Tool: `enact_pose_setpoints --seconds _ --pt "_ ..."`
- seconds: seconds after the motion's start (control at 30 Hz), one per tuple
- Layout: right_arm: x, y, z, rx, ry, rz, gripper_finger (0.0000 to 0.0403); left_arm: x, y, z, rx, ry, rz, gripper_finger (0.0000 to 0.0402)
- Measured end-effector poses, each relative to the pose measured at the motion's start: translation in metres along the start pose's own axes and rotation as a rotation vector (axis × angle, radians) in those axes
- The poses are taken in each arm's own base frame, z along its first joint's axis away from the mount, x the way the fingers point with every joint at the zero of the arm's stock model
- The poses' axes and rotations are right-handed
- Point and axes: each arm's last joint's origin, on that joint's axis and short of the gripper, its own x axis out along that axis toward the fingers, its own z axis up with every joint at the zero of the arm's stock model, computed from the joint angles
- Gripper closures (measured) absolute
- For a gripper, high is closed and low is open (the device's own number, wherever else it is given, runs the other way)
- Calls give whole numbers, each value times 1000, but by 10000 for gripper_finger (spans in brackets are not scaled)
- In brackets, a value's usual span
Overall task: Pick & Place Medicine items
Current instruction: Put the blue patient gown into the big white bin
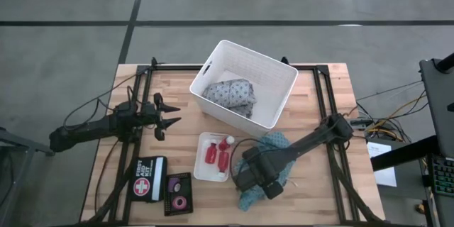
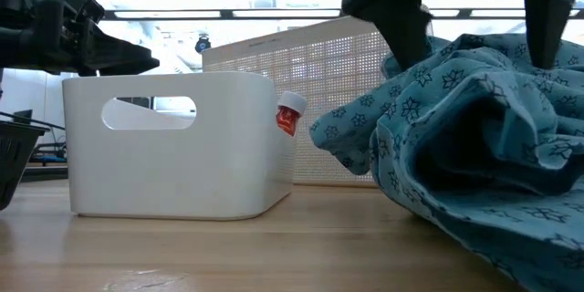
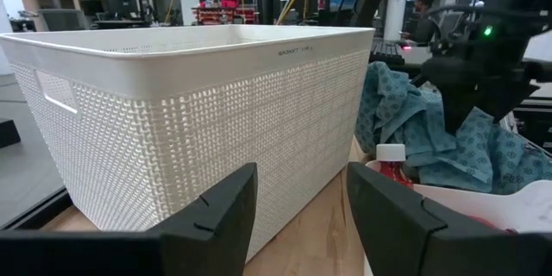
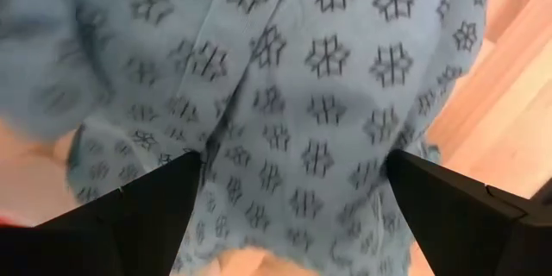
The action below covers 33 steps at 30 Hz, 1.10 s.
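Three red bottles with white caps (image 1: pixel 217 154) lie in a small white tray (image 1: pixel 201 172) at the table's middle front. One of them also shows in the left wrist view (image 3: pixel 392 166) and in the low view (image 2: pixel 289 115). Pink rolls sit in a dark case (image 1: pixel 177 194) near the front edge. My right gripper (image 4: pixel 295 159) points down, open wide, over a crumpled blue patterned cloth (image 1: pixel 273 149) just right of the tray. My left gripper (image 3: pixel 302 177) waits at the table's left (image 1: pixel 170 118), level and open a little, with nothing between its fingers.
A big white lattice basket (image 1: pixel 273 78) stands at the far middle with a grey patterned cloth (image 1: pixel 230 93) in it. A black first-aid pouch (image 1: pixel 147 179) lies left of the dark case. Bare wood lies along the front right.
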Motion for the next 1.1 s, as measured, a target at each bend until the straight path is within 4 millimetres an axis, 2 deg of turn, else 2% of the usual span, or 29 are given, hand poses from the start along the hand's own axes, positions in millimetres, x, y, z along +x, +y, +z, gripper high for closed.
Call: enact_pose_setpoints --seconds 0.33,0.53,0.67,0.87,1.1 --pt "27 1 1 20 -34 -144 32 0 0 0 0 0 0 217" --pt "40 1 -3 41 -36 -375 32 0 0 0 0 0 0 217" --pt "45 1 -3 51 -56 -443 32 0 0 0 0 0 0 217" --pt "51 -5 0 41 -80 -448 32 0 0 0 0 0 0 217" --pt "69 -23 10 -18 -134 -313 32 0 0 0 0 0 0 217"
